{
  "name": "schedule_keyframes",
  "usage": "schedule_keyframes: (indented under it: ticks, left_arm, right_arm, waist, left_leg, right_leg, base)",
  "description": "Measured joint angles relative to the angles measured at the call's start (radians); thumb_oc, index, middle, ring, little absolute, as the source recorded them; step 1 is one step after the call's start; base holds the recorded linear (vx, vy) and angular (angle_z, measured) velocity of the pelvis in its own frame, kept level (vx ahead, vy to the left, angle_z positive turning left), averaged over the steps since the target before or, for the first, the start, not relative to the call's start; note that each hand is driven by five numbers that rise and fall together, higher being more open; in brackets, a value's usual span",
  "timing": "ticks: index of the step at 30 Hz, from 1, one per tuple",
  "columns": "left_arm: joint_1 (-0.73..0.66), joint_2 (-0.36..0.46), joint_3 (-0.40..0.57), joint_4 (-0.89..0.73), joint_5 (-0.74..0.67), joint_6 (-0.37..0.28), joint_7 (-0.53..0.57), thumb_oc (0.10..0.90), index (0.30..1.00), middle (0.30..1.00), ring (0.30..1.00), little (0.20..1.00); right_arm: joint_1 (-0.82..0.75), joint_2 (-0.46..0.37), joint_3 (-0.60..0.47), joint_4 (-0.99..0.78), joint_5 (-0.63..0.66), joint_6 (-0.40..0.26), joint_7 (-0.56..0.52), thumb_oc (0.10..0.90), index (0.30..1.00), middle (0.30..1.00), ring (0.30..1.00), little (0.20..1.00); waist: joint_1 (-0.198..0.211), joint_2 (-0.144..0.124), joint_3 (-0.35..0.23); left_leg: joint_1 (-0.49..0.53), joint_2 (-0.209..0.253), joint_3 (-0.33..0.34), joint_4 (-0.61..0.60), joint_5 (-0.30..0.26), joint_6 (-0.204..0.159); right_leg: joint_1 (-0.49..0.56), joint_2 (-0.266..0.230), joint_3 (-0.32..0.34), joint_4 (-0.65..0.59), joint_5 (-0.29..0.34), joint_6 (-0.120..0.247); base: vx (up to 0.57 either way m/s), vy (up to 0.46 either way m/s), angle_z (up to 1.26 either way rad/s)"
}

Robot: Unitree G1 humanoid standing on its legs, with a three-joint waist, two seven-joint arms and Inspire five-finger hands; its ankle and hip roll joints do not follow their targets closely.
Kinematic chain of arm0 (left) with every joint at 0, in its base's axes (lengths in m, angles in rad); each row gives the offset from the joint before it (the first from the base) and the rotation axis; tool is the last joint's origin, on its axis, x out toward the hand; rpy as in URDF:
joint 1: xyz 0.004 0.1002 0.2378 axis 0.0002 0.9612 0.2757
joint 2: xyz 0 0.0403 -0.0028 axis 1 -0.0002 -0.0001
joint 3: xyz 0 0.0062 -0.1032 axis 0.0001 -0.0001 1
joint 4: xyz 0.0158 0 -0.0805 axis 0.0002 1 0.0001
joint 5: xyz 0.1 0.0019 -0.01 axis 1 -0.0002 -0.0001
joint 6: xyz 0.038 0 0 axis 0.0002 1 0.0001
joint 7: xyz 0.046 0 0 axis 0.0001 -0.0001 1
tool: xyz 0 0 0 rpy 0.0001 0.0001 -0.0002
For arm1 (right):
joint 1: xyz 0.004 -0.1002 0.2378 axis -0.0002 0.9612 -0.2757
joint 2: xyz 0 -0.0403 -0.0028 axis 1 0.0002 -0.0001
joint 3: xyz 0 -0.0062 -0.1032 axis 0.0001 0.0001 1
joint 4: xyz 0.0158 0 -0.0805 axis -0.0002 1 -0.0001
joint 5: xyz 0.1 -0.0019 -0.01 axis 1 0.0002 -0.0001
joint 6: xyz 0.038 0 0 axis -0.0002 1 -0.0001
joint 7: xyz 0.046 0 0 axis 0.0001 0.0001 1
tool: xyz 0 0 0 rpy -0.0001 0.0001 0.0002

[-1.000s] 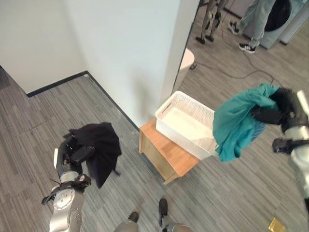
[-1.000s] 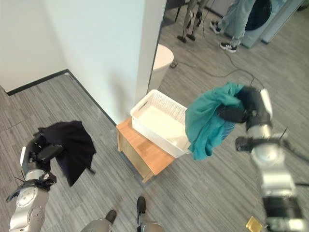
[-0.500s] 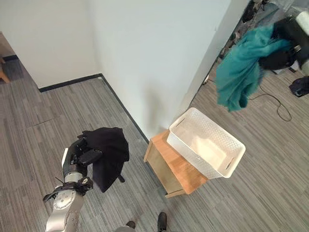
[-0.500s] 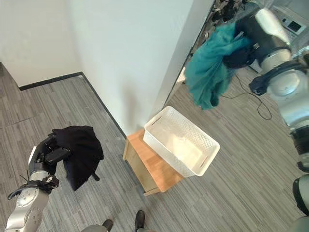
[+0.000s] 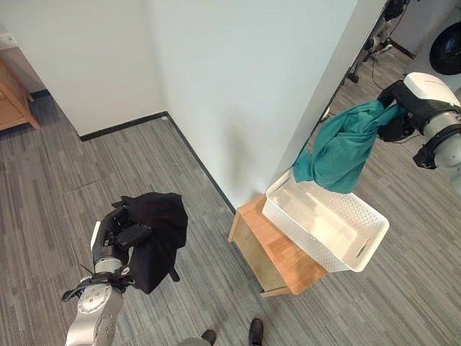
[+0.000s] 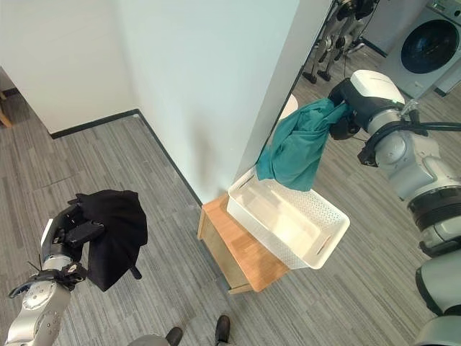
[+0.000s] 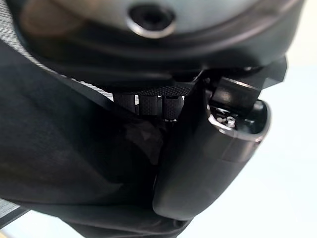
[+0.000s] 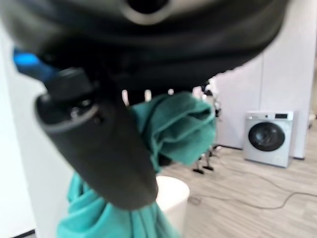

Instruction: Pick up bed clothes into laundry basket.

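Right hand (image 6: 344, 112) sits at about 2 o'clock in the head views, fingers curled tight into a bunched teal cloth (image 5: 340, 148); the right wrist view shows the thumb (image 8: 99, 148) pressed against the same teal cloth with fabric gathered in the grip. The cloth hangs down from the hand, its lower edge over the far end of the white basket (image 5: 364, 238), at or just above the rim; cannot tell if it touches. The basket is perforated, with handle slots, and sits tilted across a low wooden table (image 5: 284, 263) near centre, overhanging the table toward 4 o'clock. The table stands at the foot of a white wall corner (image 5: 245, 86). Left hand (image 5: 119, 232) is at about 8 o'clock, closed on a black cloth (image 5: 158, 234) that drapes over the fingers and hangs below it, above the grey plank floor (image 5: 65, 187); the left wrist view shows the dark fabric wedged against the thumb (image 7: 208, 163). A washing machine (image 6: 432, 43) stands at 1 o'clock, well apart from the basket.
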Motion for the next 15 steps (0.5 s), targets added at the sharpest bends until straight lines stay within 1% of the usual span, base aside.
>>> schedule_keyframes:
  ticks: [5,7,10,15]
  left_arm:
    - [0.0,0.0,-0.001,0.0,0.0,0.0,0.002,0.4,0.3,0.3,0.3,0.3]
    - [0.0,0.0,-0.001,0.001,0.0,0.0,0.003,0.4,0.3,0.3,0.3,0.3]
    - [-0.003,-0.001,-0.002,0.001,0.0,0.0,0.003,0.4,0.3,0.3,0.3,0.3]
    - [-0.005,-0.004,-0.002,0.002,0.001,-0.001,0.004,0.4,0.3,0.3,0.3,0.3]
  right_arm:
    - [0.0,-0.001,-0.003,-0.03,-0.002,0.007,-0.001,0.4,0.3,0.3,0.3,0.3]
    - [0.0,-0.002,-0.005,-0.092,-0.002,0.012,-0.002,0.4,0.3,0.3,0.3,0.3]
    - [0.0,-0.007,-0.035,-0.172,0.005,-0.006,-0.008,0.4,0.3,0.3,0.3,0.3]
    - [-0.002,-0.071,-0.107,-0.258,0.037,-0.04,-0.056,0.4,0.3,0.3,0.3,0.3]
  waist:
    - [-0.009,0.002,-0.001]
    - [-0.022,0.002,-0.001]
    - [-0.031,0.003,-0.001]
    - [-0.03,0.004,-0.001]
  left_leg:
    - [0.0,-0.001,0.002,0.0,0.0,0.0]
    - [0.0,-0.002,0.004,0.0,0.0,0.0]
    - [0.0,-0.002,0.01,-0.001,0.0,0.0]
    - [-0.004,-0.003,0.024,-0.004,0.0,0.0]
  right_leg:
    - [-0.002,-0.001,0.001,0.0,0.0,0.0]
    - [-0.003,-0.001,0.002,0.0,0.0,0.0]
    - [-0.006,-0.001,0.003,0.0,0.0,0.0]
    - [-0.015,-0.001,0.007,0.0,0.0,0.0]
  base:
    - [0.01,0.007,-0.01]
    - [0.02,0.009,-0.04]
    - [0.03,0.008,-0.06]
    - [0.02,0.014,-0.06]
